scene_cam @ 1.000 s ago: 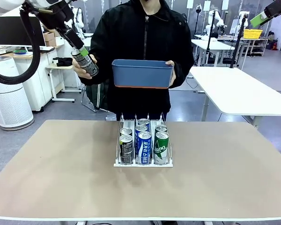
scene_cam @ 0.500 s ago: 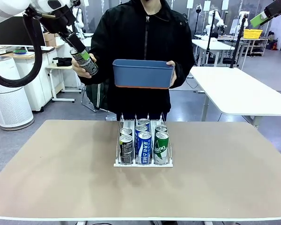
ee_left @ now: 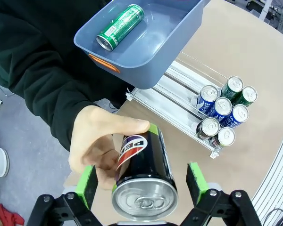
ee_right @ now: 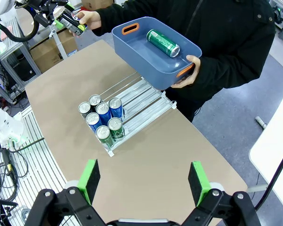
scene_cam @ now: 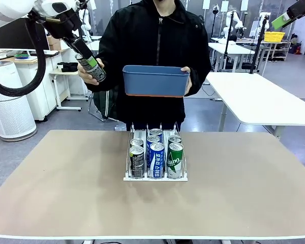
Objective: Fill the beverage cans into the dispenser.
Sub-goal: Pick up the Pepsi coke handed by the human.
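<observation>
Dispenser [scene_cam: 155,178]: seven cans [scene_cam: 156,157] loaded | remaining: black can [ee_left: 141,162] between parted fingers [ee_left: 88,184] of left gripper [ee_left: 142,182], green can [ee_left: 120,27] in bin [ee_left: 146,66] | right gripper [ee_right: 144,181] parted, empty

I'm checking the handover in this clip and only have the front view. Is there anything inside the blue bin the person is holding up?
Observer: Yes. The right wrist view looks down into the bin, and one green can lies on its side in it.
Operator: And the handover, is it done?
Observer: Not yet. In the left wrist view the robot's left hand is open, with a green pad on either side of the black can and a gap on each side. The person's hand is what holds the can.
</observation>
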